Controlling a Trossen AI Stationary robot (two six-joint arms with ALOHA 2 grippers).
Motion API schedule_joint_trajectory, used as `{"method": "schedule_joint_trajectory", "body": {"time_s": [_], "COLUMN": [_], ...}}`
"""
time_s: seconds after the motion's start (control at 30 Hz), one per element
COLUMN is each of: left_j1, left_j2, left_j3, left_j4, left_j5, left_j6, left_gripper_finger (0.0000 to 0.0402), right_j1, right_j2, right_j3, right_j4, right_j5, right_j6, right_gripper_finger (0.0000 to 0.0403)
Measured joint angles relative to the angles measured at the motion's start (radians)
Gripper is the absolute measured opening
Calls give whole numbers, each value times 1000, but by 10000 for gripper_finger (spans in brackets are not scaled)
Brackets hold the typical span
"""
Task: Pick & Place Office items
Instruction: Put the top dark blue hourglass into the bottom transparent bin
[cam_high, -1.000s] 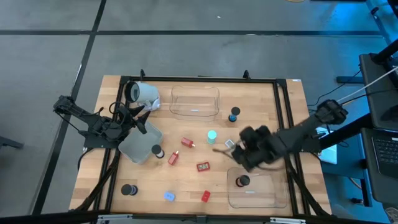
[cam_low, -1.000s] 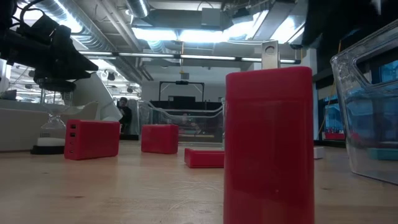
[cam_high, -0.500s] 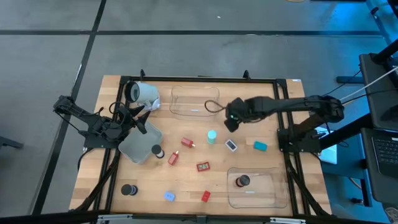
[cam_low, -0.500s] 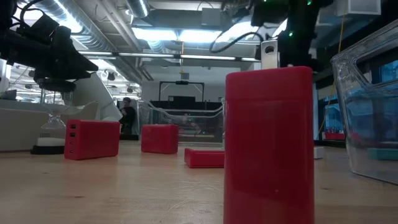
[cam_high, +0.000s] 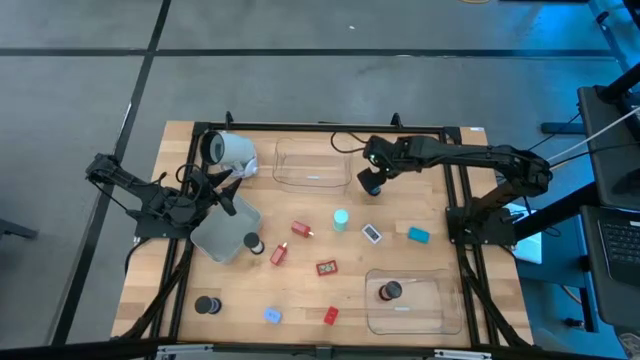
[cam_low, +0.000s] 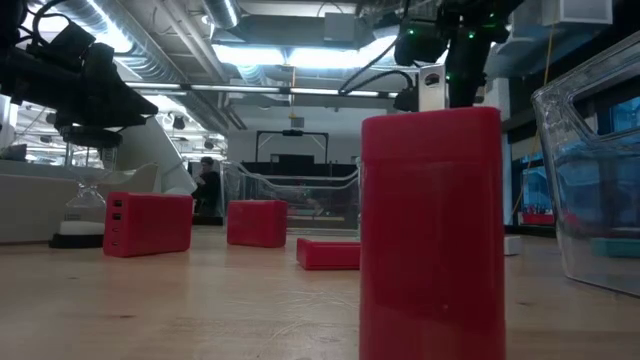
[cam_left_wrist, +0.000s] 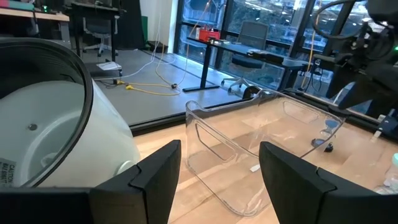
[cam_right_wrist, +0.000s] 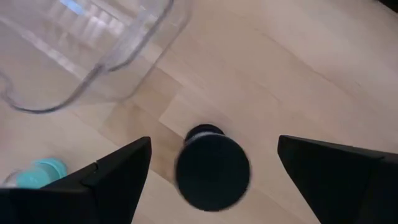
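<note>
Wooden table below; my right gripper, fingers spread, hovers over the black-capped sand timer. Looks light, rigid, maybe slick, so I'd pinch its round sides.

**Materials and finishes, as seen**

Table: pale wood planks, grain visible, matt with a faint sheen; edged by a black metal frame.

Clear tray near the far edge: transparent plastic, glossy, smooth-walled. The second clear tray at the near right corner is of the same make.

Large cylinder: white-grey plastic, smooth, slightly glossy inside.

Red block: opaque plastic, satin, fine-textured.

Sand timer's black cap: matt dark surface.

Right gripper fingers: black, matt, smooth.
</note>
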Motion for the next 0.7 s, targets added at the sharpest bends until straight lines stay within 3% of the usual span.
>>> {"method": "schedule_joint_trajectory", "body": {"time_s": [0.7], "left_j1": [0], "left_j2": [0], "left_j3": [0], "left_j4": [4], "left_j5": [38], "left_j6": [19], "left_gripper_finger": [214], "right_j1": [-9], "right_j2": [97], "right_j3": [0], "right_j4": [-7], "right_j5": [-31], "right_j6": [-7], "right_gripper_finger": [344]}}
